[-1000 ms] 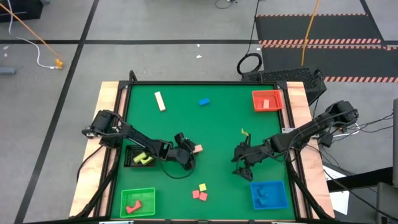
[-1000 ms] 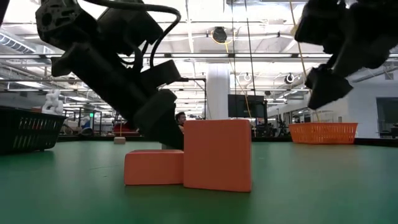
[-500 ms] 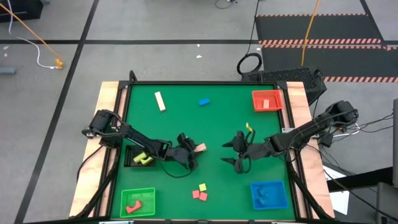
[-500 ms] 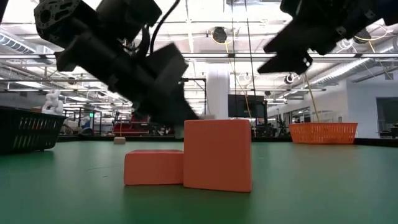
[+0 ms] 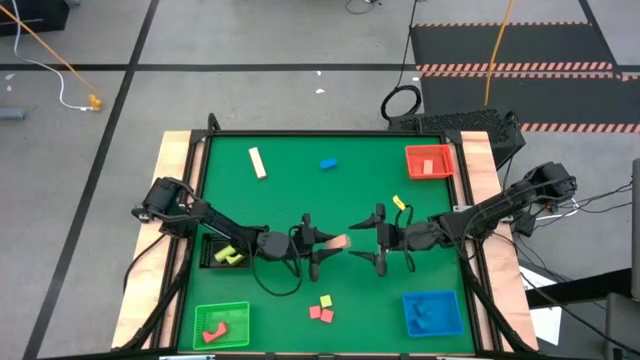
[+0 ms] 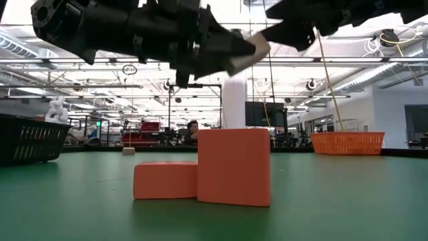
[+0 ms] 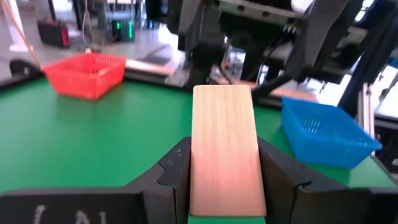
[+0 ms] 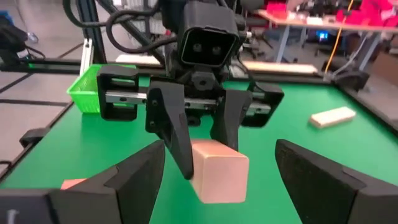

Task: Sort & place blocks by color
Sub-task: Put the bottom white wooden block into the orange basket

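Mid-table (image 5: 290, 175), left gripper (image 5: 322, 241) clamps tan block (image 5: 335, 242) facing the spread-open right gripper (image 5: 378, 239).

Left gripper (image 5: 322, 243) clamped — right gripper (image 5: 368, 243) agape

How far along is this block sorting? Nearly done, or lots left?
Partly done: the red tray, green tray and blue tray each hold blocks. In hand: the left gripper holds a pale wooden bar out toward the open right gripper. Left: loose tan, blue, yellow and red blocks.
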Controlling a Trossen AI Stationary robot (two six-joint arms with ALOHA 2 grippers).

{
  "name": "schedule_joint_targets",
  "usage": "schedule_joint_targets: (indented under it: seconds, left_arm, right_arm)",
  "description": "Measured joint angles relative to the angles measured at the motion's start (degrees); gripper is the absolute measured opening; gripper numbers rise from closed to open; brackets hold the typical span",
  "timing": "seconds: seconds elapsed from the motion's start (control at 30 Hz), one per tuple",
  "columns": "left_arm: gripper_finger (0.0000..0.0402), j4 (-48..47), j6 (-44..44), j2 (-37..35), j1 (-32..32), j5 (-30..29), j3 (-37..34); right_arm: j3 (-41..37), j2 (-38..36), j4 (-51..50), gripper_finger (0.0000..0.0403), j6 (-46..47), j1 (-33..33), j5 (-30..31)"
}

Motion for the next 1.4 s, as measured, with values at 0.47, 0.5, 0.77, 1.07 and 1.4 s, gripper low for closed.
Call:
schedule_joint_targets:
  seconds: [0.47, 0.5, 0.77, 1.07, 1.4]
  left_arm:
    - [0.013, 4.8, 16.9, 0.0, -1.2, -0.1, 5.3]
    - [0.013, 4.6, 17.6, 0.0, -1.4, -0.2, 5.7]
    - [0.013, 3.9, 16.8, 0.0, -1.8, -0.2, 6.1]
    - [0.013, 3.9, 16.9, -0.1, -2.1, -0.6, 6.1]
    - [0.023, 4.2, 11.4, 0.0, -2.0, 0.0, 6.1]
  right_arm:
    - [0.0, 3.2, 10.6, 0.0291, -2.3, 0.0, -0.5]
    - [0.0, 3.6, 11.5, 0.0289, -2.3, 0.0, -0.6]
    - [0.0, 4.9, 15.6, 0.0215, -3.3, -0.1, -3.2]
    - [0.0, 4.8, 16.3, 0.0127, -2.5, -0.1, -3.0]
    - [0.1, 4.8, 16.1, 0.0117, -0.4, -0.2, -2.8]
